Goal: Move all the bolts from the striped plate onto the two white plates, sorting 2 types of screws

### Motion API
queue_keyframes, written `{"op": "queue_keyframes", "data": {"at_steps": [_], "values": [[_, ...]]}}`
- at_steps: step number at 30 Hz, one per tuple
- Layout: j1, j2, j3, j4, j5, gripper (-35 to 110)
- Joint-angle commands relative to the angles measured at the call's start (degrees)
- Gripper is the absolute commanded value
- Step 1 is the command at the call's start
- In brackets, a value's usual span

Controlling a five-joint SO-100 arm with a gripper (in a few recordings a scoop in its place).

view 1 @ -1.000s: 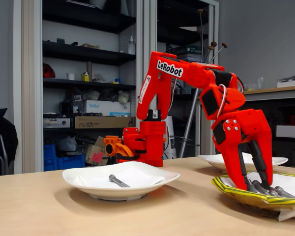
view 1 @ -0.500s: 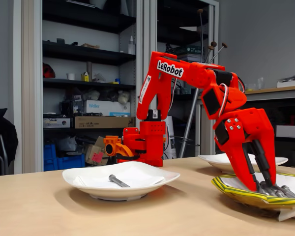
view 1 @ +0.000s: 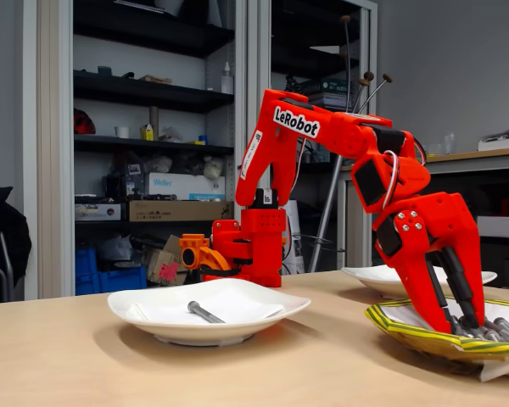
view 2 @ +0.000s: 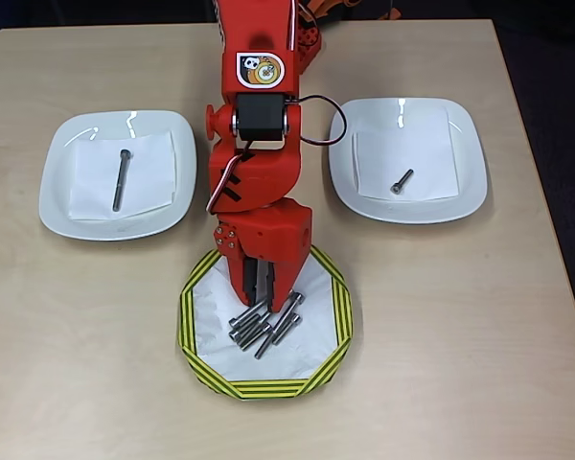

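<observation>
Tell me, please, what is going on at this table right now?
A red robot arm has its claw lowered into the yellow-and-green striped paper plate, right at a pile of grey metal bolts. One long bolt lies on the white plate on the left of the overhead view, and one short bolt on the right white plate. Whether the claw has gripped anything is unclear.

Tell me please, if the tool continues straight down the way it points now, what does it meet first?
Most likely the cluster of bolts on the striped plate. The tool points down right at their near ends; whether it already touches them is unclear.
</observation>
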Motion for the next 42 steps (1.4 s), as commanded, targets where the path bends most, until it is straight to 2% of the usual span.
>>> {"op": "queue_keyframes", "data": {"at_steps": [1, 9, 18, 33, 38, 42], "values": [[0.26, -0.97, 0.62, 0.18, 0.44, 7], [1.32, -1.14, 0.7, 0.44, 1.32, 1], [2.11, 4.31, 0.0, 7.47, -1.23, 0], [10.11, 13.97, -12.83, 33.31, -17.67, 0], [14.33, 20.83, -6.06, 35.51, -22.5, 0], [20.48, 27.6, 2.9, 32.52, -30.23, 0]]}}
